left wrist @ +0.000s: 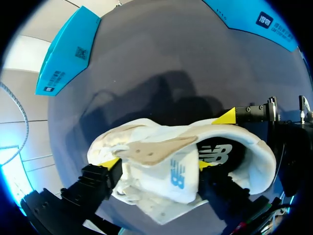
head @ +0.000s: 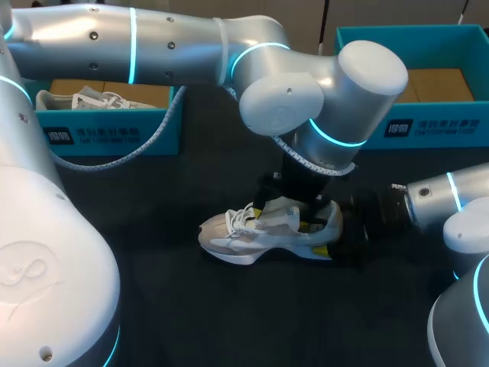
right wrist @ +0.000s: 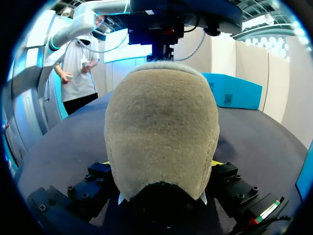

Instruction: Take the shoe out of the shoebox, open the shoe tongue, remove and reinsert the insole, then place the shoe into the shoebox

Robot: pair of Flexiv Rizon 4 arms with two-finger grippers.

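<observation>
A white and grey shoe (head: 263, 233) lies on its sole mid-table, toe to the left. My left gripper (head: 302, 210) hangs over its opening, reaching in from above. In the left wrist view the white tongue (left wrist: 176, 176) sits between that gripper's (left wrist: 158, 164) wide-set fingers, one tip at the laces, the other inside the opening. The dark insole (left wrist: 220, 154) shows inside. My right gripper (head: 348, 222) is at the heel. In the right wrist view the tan heel (right wrist: 161, 112) fills the gap of the right gripper (right wrist: 161, 164), and both fingers press its sides.
A blue shoebox (head: 114, 134) at the back left holds another white shoe (head: 92, 99). A second blue shoebox (head: 428, 126) stands open at the back right. A grey cable (head: 149, 141) droops from my left arm across the left box's front.
</observation>
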